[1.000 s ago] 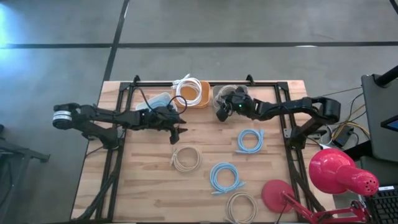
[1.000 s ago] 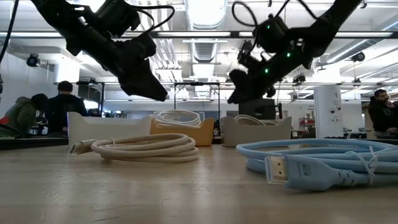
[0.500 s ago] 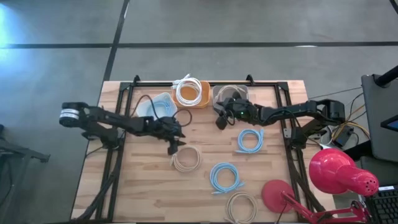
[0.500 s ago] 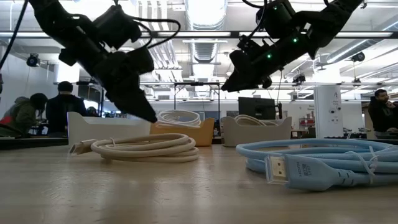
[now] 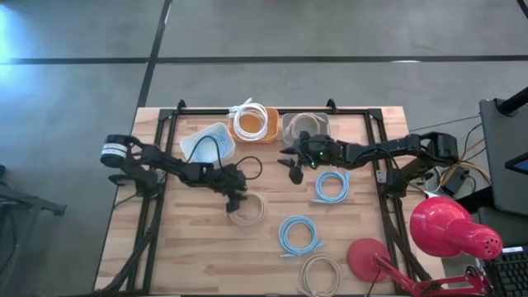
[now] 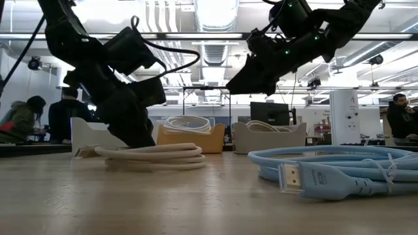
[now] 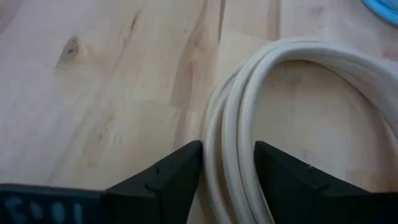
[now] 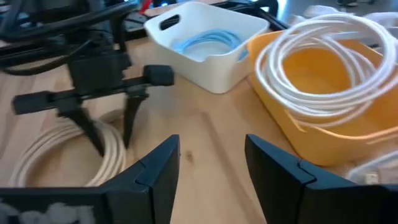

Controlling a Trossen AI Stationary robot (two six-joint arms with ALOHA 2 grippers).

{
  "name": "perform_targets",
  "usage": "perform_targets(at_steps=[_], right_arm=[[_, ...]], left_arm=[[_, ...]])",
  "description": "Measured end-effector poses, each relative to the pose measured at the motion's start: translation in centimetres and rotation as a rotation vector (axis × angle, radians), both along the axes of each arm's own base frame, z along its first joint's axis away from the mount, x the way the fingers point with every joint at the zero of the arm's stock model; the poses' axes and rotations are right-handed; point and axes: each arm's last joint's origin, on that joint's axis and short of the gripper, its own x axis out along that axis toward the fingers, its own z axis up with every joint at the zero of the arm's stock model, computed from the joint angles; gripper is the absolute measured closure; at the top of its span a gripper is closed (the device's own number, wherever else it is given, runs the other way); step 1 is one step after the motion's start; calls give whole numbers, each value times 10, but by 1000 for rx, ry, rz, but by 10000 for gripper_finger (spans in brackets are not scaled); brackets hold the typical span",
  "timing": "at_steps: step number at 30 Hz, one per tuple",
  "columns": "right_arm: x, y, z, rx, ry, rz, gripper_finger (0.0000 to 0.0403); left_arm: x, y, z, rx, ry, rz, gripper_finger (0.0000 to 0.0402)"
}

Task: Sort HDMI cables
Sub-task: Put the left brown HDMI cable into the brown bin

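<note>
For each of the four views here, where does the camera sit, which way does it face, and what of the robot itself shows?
High: above the table, straight down; both arms, left gripper at the beige coil, right gripper over bare wood.
Low: table height, level into the room; both arms drop in from above.
Left wrist: on the left arm, looking down; its open fingers straddle the beige coil's strands.
Right wrist: on the right arm, facing the white bin and orange bin; own fingers open, left gripper beyond.
Shared: all show the beige coil.
</note>
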Motion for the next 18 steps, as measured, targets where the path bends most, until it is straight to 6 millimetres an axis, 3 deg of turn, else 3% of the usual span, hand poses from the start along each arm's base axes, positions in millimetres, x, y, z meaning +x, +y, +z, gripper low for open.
perform_targets(at_steps=[5,9,14,18], right_arm=[[2,11,0,-25,5,50,204],[3,17,0,-26,5,70,188],[3,21,0,-3,-2,71,184],[4,21,1,3,-13,59,184]], left_arm=[[3,0,-5,26,-7,-19,236],[6,1,-1,48,-24,-15,294],[15,6,14,193,-69,56,373],[29,9,33,369,-123,102,387]])
